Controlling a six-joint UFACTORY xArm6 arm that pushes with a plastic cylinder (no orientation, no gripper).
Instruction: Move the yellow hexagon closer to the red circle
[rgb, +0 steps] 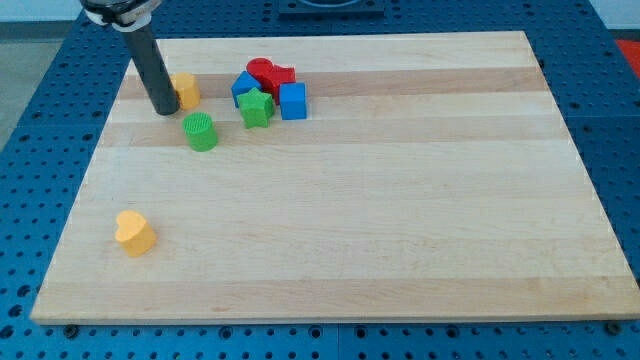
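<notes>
The rod (150, 65) enters from the view's top-left corner and slants down onto the wooden board (400, 230). The tip (165, 111) rests on the board near its top-left corner. The arm carries no hand or jaws, only this bare rod, so it grasps nothing.

Yellow hexagon (186, 90): just to the view's right of the tip, touching the rod's side or nearly so; actual contact cannot be told. It lies close to the board's top edge, toward the left corner.

Red circle (261, 70): near the top edge, left of the board's centre line, at the top of a tight cluster. It is apart from the hexagon, with bare wood between them.

Cluster members: a red block (283, 77) of unclear shape just right of the circle; a blue block (243, 85), shape unclear, at the cluster's left; a blue cube (293, 101) at its right; a green star (256, 108) at its lower side, between the two blue blocks.

Green cylinder (201, 131): stands alone below the hexagon, down and to the right of the tip, near both.

Yellow heart-like block (134, 232): well apart from everything else, near the board's left edge toward the bottom-left corner.
</notes>
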